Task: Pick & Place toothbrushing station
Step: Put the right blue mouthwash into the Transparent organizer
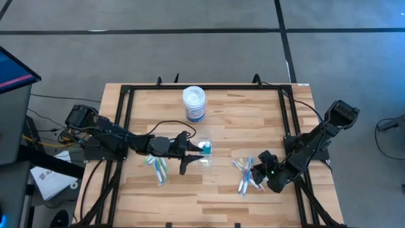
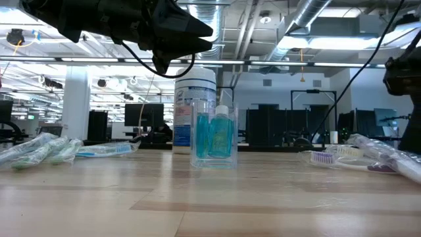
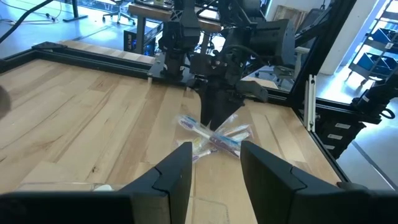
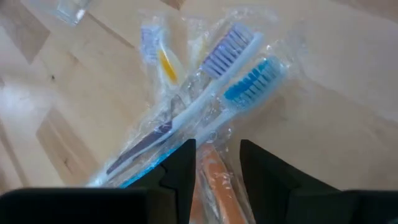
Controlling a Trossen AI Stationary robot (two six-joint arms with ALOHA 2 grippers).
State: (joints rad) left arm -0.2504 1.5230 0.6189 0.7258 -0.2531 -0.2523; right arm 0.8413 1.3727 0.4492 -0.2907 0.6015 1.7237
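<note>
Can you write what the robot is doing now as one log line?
left gripper: open, above clear cup | tube: inside cup | right gripper: open over wrapped toothbrushes

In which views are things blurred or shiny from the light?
Right wrist view: the wrapped blue and white toothbrushes are soft, their plastic wrap glinting. Low view: the near wooden table is blurred, while the small clear plastic cup reads sharp. Left wrist view: the left claw is sharp.

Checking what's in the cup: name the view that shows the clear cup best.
The low view: the clear cup stands side-on, unobstructed, blue tubes visible inside. The high view shows only its top beside the left gripper. The wrist views do not clearly show it.
</note>
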